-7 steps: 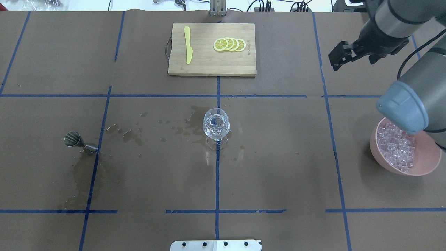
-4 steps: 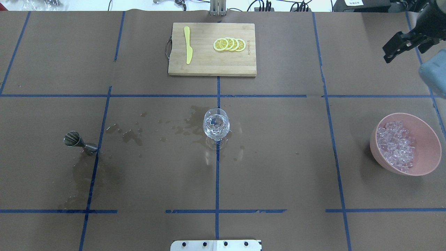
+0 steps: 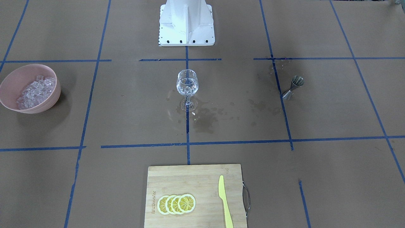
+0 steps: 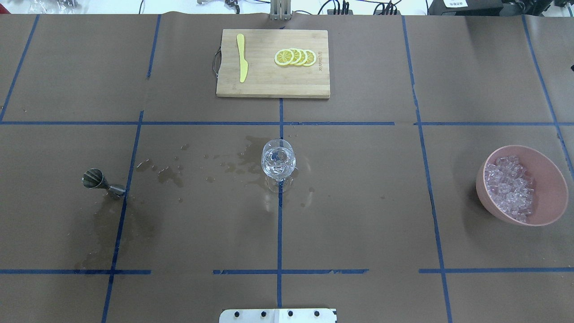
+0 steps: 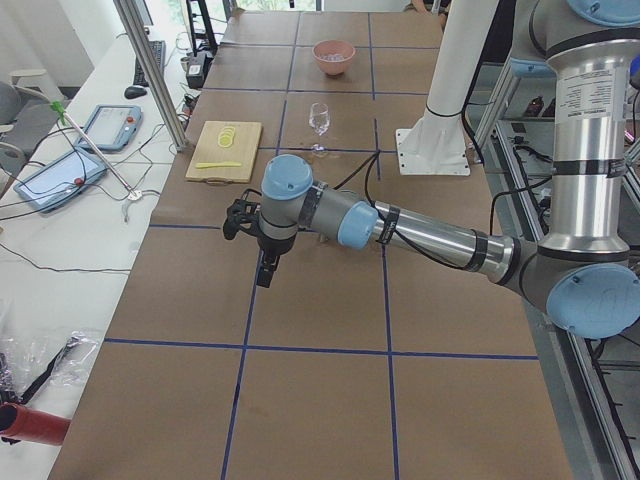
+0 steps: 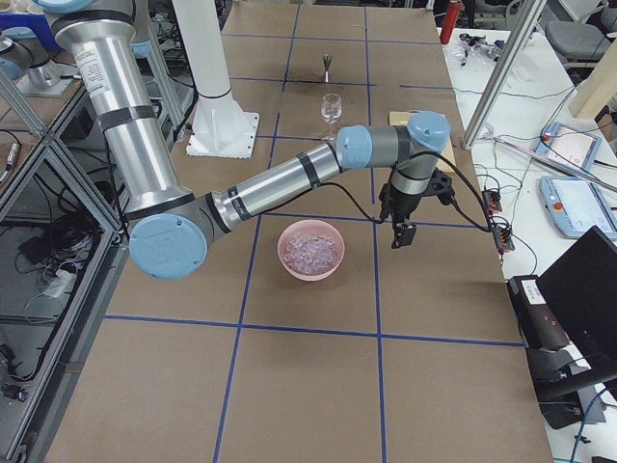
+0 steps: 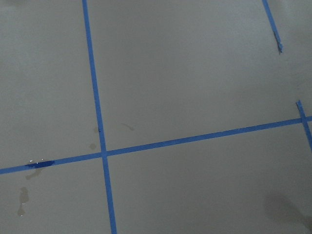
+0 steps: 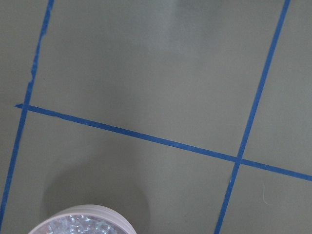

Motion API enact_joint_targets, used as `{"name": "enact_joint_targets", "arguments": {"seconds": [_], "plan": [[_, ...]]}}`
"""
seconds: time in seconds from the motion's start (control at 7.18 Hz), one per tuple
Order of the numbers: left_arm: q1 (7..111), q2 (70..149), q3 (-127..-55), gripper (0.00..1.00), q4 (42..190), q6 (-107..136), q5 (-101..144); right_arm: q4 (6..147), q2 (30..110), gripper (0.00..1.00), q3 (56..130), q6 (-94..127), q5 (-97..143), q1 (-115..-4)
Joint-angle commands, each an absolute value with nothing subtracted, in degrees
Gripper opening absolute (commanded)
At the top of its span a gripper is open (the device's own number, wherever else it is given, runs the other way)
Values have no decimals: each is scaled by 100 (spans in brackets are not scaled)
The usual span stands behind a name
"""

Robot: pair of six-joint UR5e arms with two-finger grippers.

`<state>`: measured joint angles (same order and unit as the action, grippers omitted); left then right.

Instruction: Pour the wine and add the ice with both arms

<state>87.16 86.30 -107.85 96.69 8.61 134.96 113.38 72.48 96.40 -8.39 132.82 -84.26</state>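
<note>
Glass (image 4: 278, 162) at the centre of the brown paper-covered table, stemmed and clear, is my landmark. Its bowl holds the wine (image 4: 278, 165) – a colourless, water-like measure that glitters. I judge the pour done. Whether any lumps already sit in the liquid I cannot tell, since the contents sparkle too much to separate.

The ice (image 4: 510, 188) lies heaped to my right of the glass, well apart from it, in a matte pink bowl (image 4: 550, 172) with a rounded wall. The lumps are small, irregular and whitish where they pile up. If none has gone in, that step is left.

To my left of the glass stands a small steel jigger (image 4: 101, 183), hourglass-shaped and dull grey. Dark wet blotches (image 4: 166, 172) stain the paper between it and the glass, so some liquid has spilled.

Beyond the glass, away from my base, lies a pale bamboo cutting board (image 4: 269, 85) with overlapping lemon slices (image 4: 296, 57) and a flat yellow knife (image 4: 242, 58).

My left pincer (image 5: 265, 272) hangs over bare paper far to the left of the glass. My right pincer (image 6: 400, 233) hangs to the right of the glass, just past the pink bowl. Both show only in the side views – their black fingers are wide apart. Neither carries anything that I can see.
</note>
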Motion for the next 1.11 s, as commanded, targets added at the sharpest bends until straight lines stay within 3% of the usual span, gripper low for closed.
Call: {"name": "enact_joint_targets", "arguments": {"seconds": [0.0,0.42,0.97], "plan": [[8903,8587,-10574,100,9571,712,13570,11050,7601,100,9229,-977,13624,-8771],[8868,8534,-9872,100,9607,694,13483,10441,7892,100,9132,-774,13658,-8789],[8877,8508,-9581,100,9580,703,13491,10371,8103,100,9141,-817,14089,-9114]]}}
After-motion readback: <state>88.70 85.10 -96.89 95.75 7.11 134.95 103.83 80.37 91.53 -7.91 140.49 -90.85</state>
